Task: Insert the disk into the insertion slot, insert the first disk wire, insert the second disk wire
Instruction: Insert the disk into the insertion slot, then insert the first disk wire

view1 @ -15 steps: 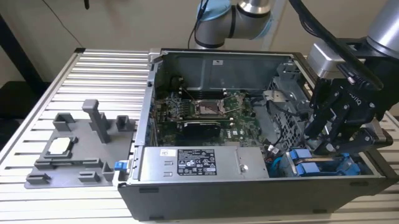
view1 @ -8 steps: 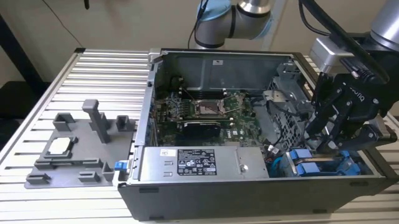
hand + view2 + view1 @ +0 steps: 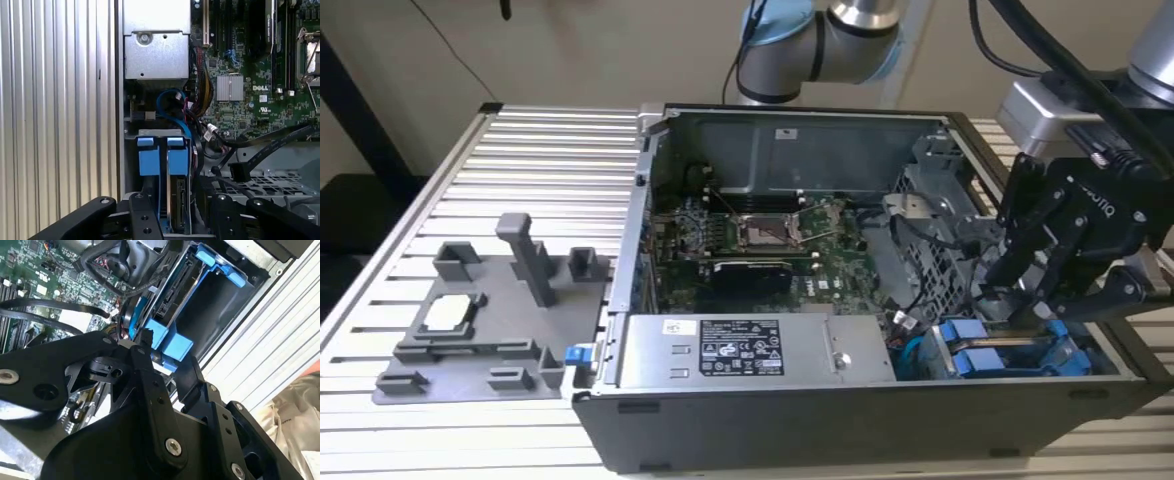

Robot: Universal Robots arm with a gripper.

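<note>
gripper (image 3: 166,354) part open above blue drive cage, nothing clamped; we judge disk stiff, heavyish, fragile: hold blue carrier (image 3: 178,160).

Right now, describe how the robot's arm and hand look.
The arm is silver-grey with rounded joints and light blue caps. Black cables hang near a silver block above the hand. The hand is matte black with white lettering; in the second wrist view its fingers are jointed black bars with silver screw heads.
</note>
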